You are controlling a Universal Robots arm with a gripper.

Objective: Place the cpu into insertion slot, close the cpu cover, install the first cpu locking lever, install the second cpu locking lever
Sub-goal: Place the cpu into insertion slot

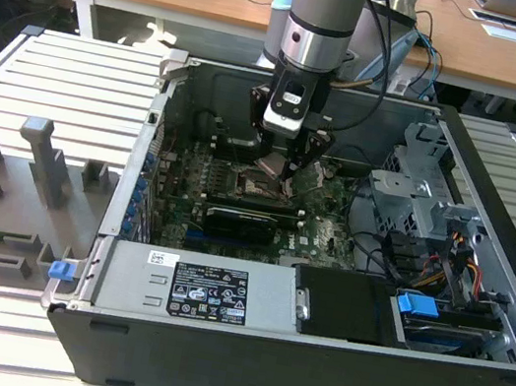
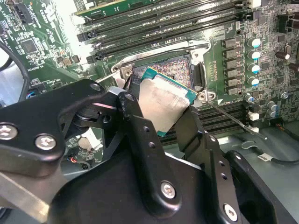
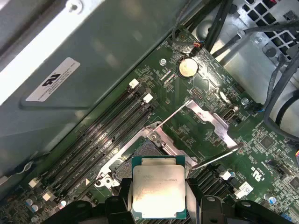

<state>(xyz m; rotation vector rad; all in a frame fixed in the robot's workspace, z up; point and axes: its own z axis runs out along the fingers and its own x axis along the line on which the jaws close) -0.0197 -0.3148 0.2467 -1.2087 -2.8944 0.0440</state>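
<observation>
While gripper [image 2: 161, 119] hangs inside open computer case [image 1: 306, 372], we log jaws clamped on cpu [image 2: 164, 102], gripping two opposite edges. Cpu sits just above insertion slot [image 2: 174, 70] on green motherboard [image 1: 321, 234], not seated, metal top toward both wrist views. In first wrist view we see cpu cover [image 3: 211, 120] flipped open beside slot, thin metal rod [image 3: 217, 156] alongside.

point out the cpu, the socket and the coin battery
cpu [image 3: 158, 191], first wrist view, middle of its silver top
socket [image 2: 172, 68], second wrist view, bare dark recess
coin battery [image 3: 188, 68], first wrist view, centre of its face
</observation>
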